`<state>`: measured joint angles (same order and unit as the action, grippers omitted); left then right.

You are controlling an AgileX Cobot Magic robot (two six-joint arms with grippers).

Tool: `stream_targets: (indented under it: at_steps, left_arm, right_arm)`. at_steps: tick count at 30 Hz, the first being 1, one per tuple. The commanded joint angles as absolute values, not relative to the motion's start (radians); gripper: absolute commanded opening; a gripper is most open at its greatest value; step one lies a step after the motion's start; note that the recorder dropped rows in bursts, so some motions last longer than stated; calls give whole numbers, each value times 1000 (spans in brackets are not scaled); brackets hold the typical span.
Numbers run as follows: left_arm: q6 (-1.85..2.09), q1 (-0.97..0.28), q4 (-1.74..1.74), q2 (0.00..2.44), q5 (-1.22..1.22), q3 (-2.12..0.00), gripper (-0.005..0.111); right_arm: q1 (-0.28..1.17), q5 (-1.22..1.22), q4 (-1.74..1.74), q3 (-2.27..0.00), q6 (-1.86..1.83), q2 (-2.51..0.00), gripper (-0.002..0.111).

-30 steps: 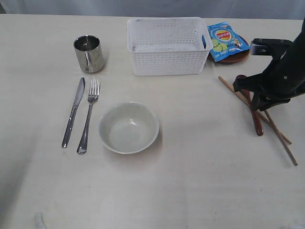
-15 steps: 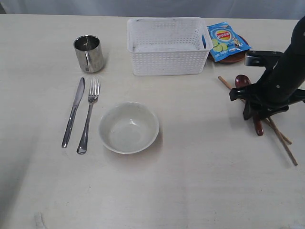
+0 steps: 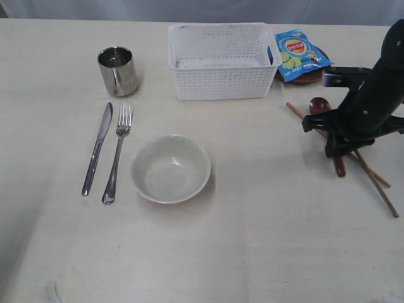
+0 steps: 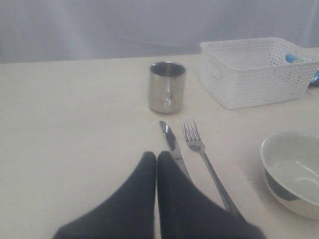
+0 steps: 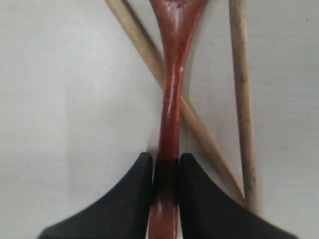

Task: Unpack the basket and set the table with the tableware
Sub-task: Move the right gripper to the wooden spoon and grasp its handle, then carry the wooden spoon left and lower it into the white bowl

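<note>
**Supervisor:** Report the condition of the right gripper.

**Operator:** I find the right gripper (image 3: 336, 148) closed on the spoon (image 3: 319, 105). In the right wrist view the jaws stand one on each side of the dark red handle and press against it, with no gap showing. The grip is on the handle, well back from the spoon's bowl end.

**Supervisor:** Position and lie of the item?

**Operator:** It is at the table (image 3: 265, 252), to the right of the basket (image 3: 221, 60) in the exterior view and well apart from the bowl (image 3: 170, 168). Its long axis runs from the basket side toward the near edge, and the jaws close square across that axis. The handle lies over one of the chopsticks (image 3: 379, 188), crossing it just ahead of the fingertips. The second stick lies beside the handle and does not touch it where I can see.

**Supervisor:** Which arm takes it?

**Operator:** The right, in my judgement, since it has hold already. The left gripper (image 4: 157, 160) is closed on nothing, over by the knife (image 4: 169, 137) and fork (image 4: 199, 147), far from this work.

**Supervisor:** Concern for the coming move?

**Operator:** I judge a straight lift is needed before I carry it left toward the basket. A sideways drag would likely sweep the crossed stick along. The spoon is not clear of the table yet.
</note>
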<state>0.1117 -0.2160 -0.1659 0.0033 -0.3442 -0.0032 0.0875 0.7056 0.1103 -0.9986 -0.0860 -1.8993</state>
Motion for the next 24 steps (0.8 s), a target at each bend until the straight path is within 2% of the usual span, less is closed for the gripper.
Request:
stream_targets:
  at_steps: [1,9,16,24]
  left_arm:
    - [109,-222,-165,0,-342,0,0]
    - [109,-222,-165,0,-342,0,0]
    - [109,-222,-165,0,-342,0,0]
    - [109,-222,-165,0,-342,0,0]
  right_arm:
    - [92,723,108,-1011,-92,-1863,0]
    - [204,724,170,-1011,-140,-1695,0]
    - [371,773,261,-1011,-259,-1579,0]
    - [574,815,264,-1011,-358,-1567,0]
